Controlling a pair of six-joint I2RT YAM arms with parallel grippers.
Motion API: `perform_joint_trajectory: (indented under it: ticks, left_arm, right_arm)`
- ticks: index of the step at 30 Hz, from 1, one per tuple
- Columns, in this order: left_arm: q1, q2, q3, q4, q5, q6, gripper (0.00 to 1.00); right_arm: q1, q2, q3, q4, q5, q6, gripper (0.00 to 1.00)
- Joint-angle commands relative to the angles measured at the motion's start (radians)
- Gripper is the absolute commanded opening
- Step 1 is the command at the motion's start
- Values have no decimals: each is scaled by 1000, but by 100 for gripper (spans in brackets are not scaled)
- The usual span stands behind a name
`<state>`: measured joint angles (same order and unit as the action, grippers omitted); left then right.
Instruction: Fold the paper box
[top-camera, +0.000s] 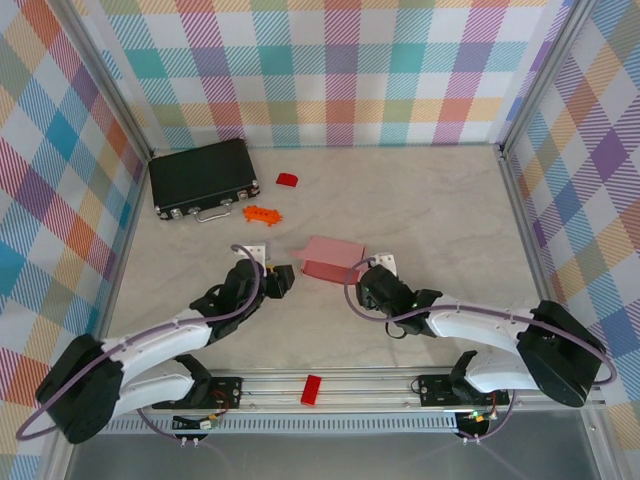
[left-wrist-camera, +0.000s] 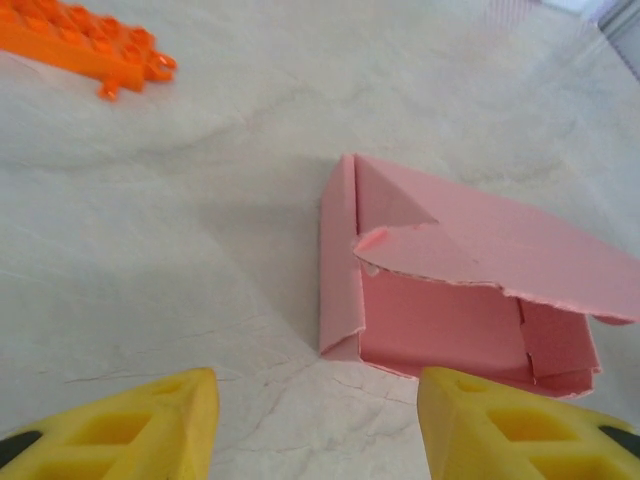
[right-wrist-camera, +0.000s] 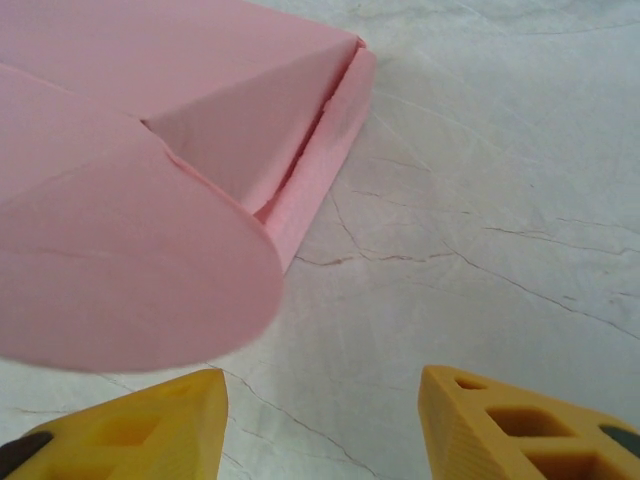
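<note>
Paper box (top-camera: 331, 258) on table (top-camera: 440, 215), between left claw (top-camera: 287, 281) and right claw (top-camera: 360, 281) — case (top-camera: 203, 177) behind, far left

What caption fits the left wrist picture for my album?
Half-folded pink paper box, top flap ajar, resting on the marble table ahead of the open left gripper.

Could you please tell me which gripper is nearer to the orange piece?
Left. The left gripper sits just short of the orange piece; the right gripper is farther off, across the paper box.
</note>
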<state>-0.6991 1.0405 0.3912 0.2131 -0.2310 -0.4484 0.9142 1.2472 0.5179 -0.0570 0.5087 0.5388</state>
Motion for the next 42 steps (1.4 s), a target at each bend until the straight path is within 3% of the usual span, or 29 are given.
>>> perform_joint_trajectory:
  ticks: [1,8,12,18,22,26,35,42]
  left_arm:
    - [-15,-90,-12,-138,-133,18,56]
    - [-13,-124,49,-293,-323,-19,63]
    - [-4,-68,102,-307,-342,0,66]
    - [57,35,210,-295,-307,46,70]
    - [121,107,298,-291,-243,74,73]
    - [182,190,398,-278,-87,103,78]
    - [254,397,568,-274,321,114,81]
    - [255,503,594,-283,473,115,77]
  right_arm:
    - [3,-28,-8,-95,57,42,54]
    - [5,-35,16,-221,159,148,54]
    - [-13,-38,38,-305,219,216,54]
    - [-147,-76,60,-325,160,174,53]
    - [-269,-125,80,-276,51,70,54]
    - [-349,-128,144,-237,-108,-19,56]
    - [-377,-6,289,-189,-399,-47,59]
    - [-377,113,308,-146,-529,-30,60]
